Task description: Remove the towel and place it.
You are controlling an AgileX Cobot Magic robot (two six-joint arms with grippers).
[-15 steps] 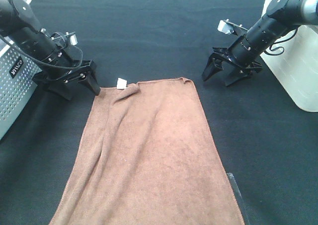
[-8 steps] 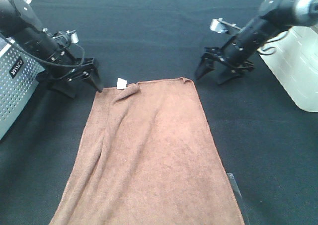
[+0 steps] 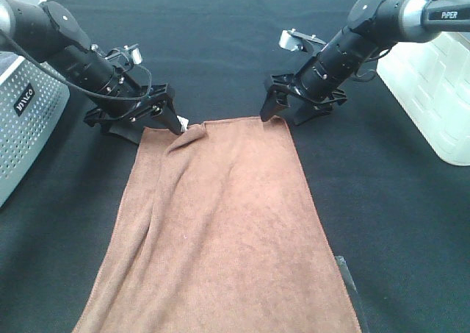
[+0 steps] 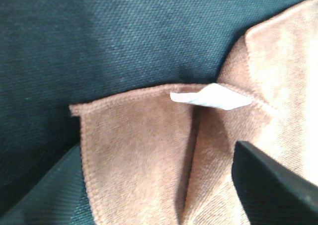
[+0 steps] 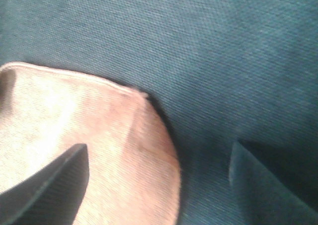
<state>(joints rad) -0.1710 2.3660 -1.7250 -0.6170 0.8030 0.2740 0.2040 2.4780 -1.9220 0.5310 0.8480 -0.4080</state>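
Black fabric tabletop (image 3: 220, 39) under both arms. Flat on it, the brown towel (image 3: 228, 230), far hem right at the two tools. Left gripper (image 3: 145, 126): jaws spread wide, straddling the far left corner, the white tag (image 4: 211, 97) just beyond the right-hand finger, nothing clamped. Right gripper (image 3: 283, 117): jaws likewise apart, one finger (image 5: 49, 185) over the far right corner, the other over bare cloth, nothing clamped. Outboard of the left arm, a perforated white basket (image 3: 22, 120); outboard of the right arm, a white bin (image 3: 433, 90).
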